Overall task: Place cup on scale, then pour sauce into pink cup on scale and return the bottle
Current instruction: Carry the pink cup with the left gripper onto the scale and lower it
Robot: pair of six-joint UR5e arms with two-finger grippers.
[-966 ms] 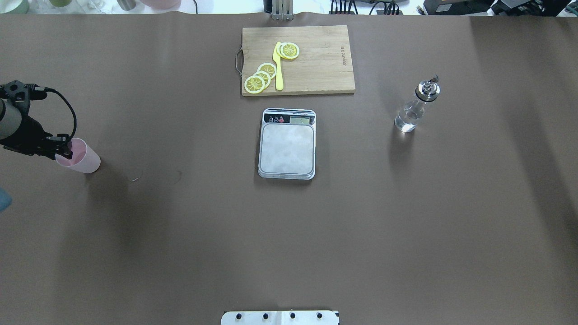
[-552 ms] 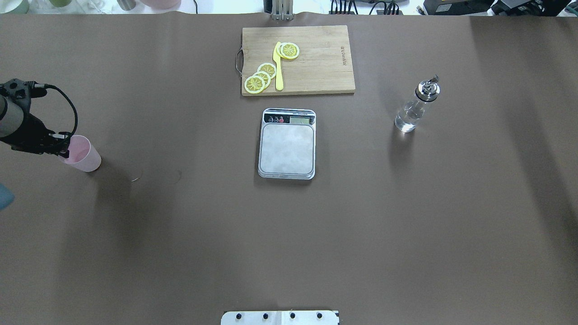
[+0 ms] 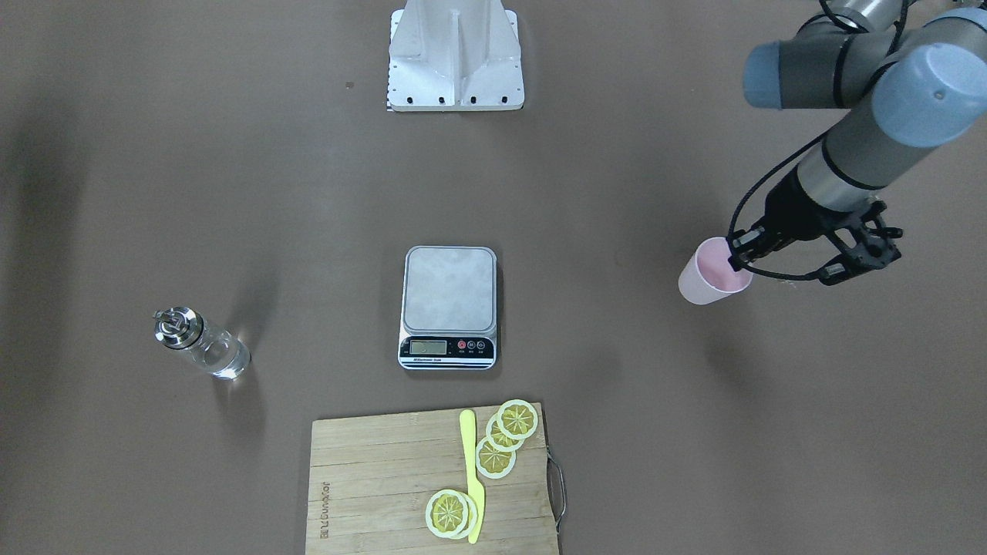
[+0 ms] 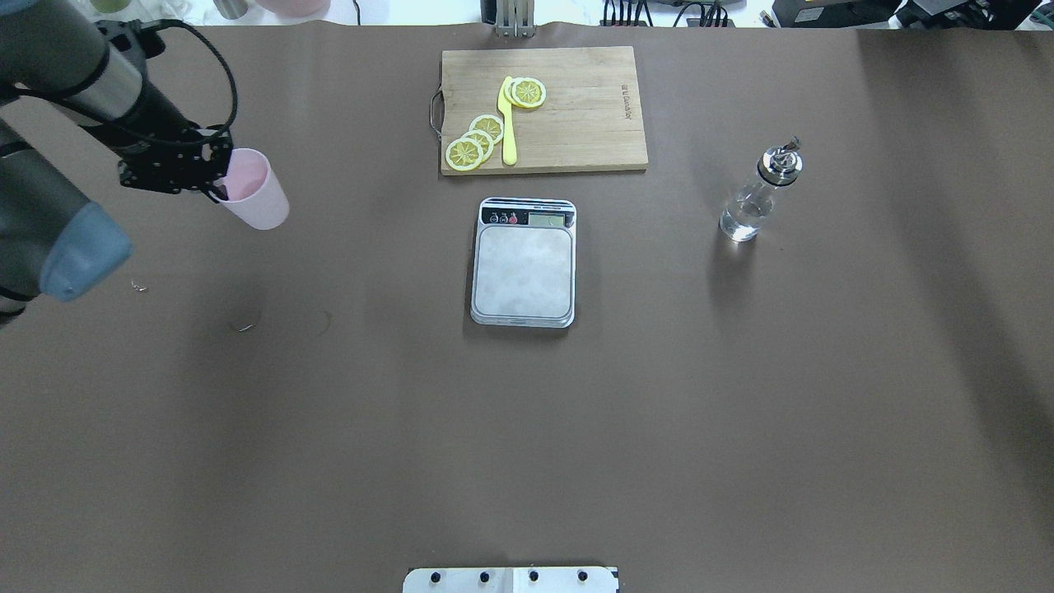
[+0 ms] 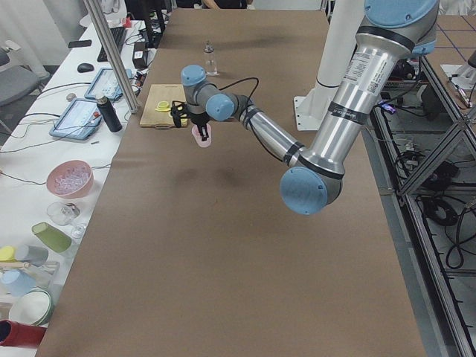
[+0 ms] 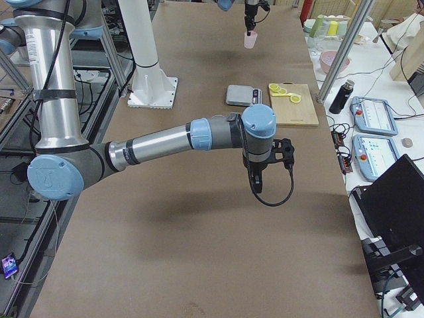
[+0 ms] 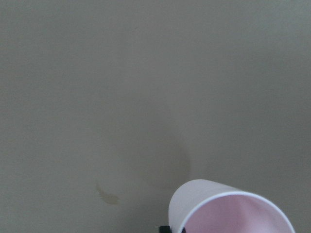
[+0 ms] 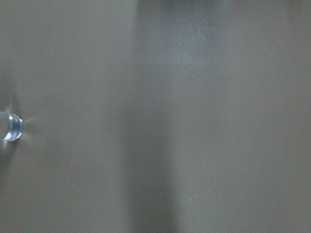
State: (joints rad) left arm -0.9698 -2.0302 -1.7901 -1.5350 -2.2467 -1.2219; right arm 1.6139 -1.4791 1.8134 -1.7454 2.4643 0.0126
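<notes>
cup (image 4: 257, 198) | rim pinched in left claw (image 4: 219, 186) | board (image 4: 576, 115) print illegible

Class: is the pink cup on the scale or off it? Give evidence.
Off. The left tool grips the cup by its rim, far to one side of the scale, whose platform is bare.
</notes>
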